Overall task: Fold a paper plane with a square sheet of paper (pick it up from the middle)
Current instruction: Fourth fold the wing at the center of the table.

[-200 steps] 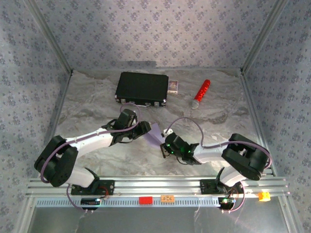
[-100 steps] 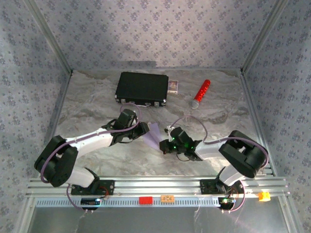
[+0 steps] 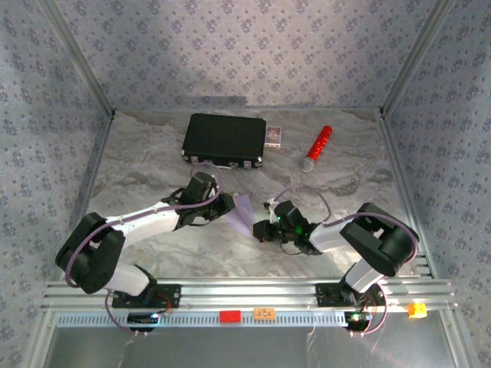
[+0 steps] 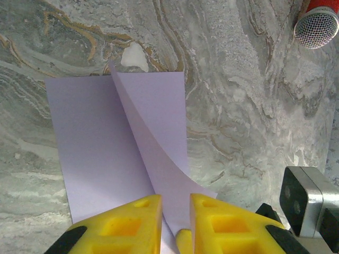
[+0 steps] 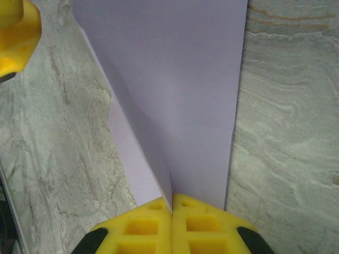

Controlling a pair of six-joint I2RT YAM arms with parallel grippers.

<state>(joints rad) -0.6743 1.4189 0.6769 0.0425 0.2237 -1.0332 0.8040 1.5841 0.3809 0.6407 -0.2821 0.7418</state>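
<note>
top: square sheet of paper (image 3: 243, 215) mid-frame on counter (image 3: 153, 161), between left claw (image 3: 229, 205) and right claw (image 3: 259, 230).
left wrist: left claw narrowly spread, raised flap (curled) beyond fingers.
right wrist: right claw pressed together, pinching paper's fold.

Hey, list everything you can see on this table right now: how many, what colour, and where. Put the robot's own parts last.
thin pale lilac paper sheet: one, lilac, table centre, partly folded up between the grippers
flat black rectangular case: one, black, far side, left of centre
small white-and-dark card box: one, beside the case's right end
red-and-silver cylinder: one, far side, right of the box
marbled grey table: one, grey, under everything
left gripper: one, yellow fingers, narrowly apart above the sheet's raised fold
right gripper: one, yellow fingers, shut on the sheet
</note>
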